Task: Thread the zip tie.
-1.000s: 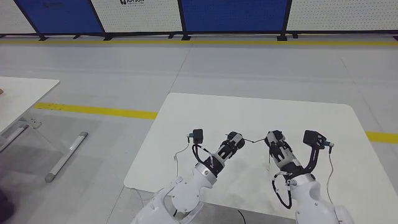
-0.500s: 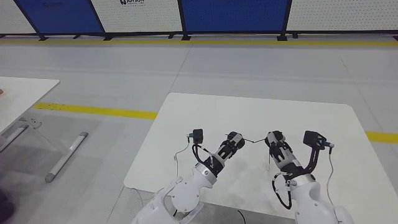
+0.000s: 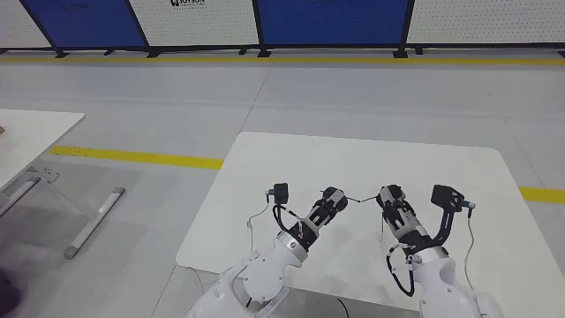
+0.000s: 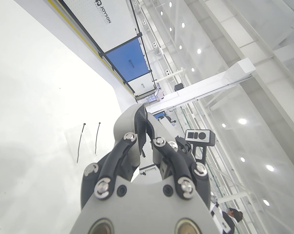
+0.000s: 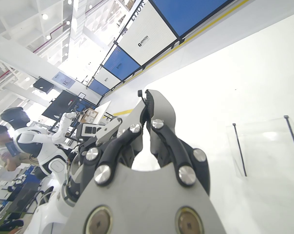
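No movement over the last second: the left gripper (image 3: 335, 198) and right gripper (image 3: 385, 198) stay clamped on a zip tie (image 3: 360, 200) each, the two meeting between them, left at nine o'clock, right at three, over the middle of the table (image 3: 371, 155). Threading, I'd judge, is under way; the ends meet.

Illumination: bright, even, supplied by round ceiling lamps (image 4: 242, 121), recorded as blown-out discs in both wrist views.
Glare: white table (image 3: 371, 163) washed nearly featureless; zip ties (image 3: 362, 200) reduced to thin dark lines at 4 o'clock, top view.
Distortion: wide-angle stretching noted toward wrist-view edges.
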{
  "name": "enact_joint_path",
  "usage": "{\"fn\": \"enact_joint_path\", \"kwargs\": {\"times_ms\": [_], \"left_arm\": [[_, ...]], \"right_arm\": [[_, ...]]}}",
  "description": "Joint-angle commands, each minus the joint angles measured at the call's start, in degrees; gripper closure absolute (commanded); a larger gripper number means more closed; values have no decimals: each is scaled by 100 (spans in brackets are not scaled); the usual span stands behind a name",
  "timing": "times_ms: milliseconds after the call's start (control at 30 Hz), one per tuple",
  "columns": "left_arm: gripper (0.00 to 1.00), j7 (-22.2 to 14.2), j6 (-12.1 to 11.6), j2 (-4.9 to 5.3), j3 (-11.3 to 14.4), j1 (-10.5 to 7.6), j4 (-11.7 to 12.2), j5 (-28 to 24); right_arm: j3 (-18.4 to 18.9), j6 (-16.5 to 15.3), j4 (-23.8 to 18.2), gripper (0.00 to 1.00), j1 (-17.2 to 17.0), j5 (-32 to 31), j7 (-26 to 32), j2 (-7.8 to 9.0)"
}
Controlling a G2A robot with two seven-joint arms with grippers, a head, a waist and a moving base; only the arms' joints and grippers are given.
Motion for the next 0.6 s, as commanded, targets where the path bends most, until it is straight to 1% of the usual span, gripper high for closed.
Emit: {"fn": "enact_joint_path", "kwargs": {"times_ms": [0, 367, 567], "left_arm": [[100, 0, 0, 0, 0, 0, 0, 0], [100, 0, 0, 0, 0, 0, 0, 0], [100, 0, 0, 0, 0, 0, 0, 0]], "right_arm": [[-11, 4, 10, 100, 11, -12, 15, 0], [-30, 36, 87, 100, 72, -49, 26, -2], [-91, 11, 208, 100, 131, 160, 19, -22]]}}
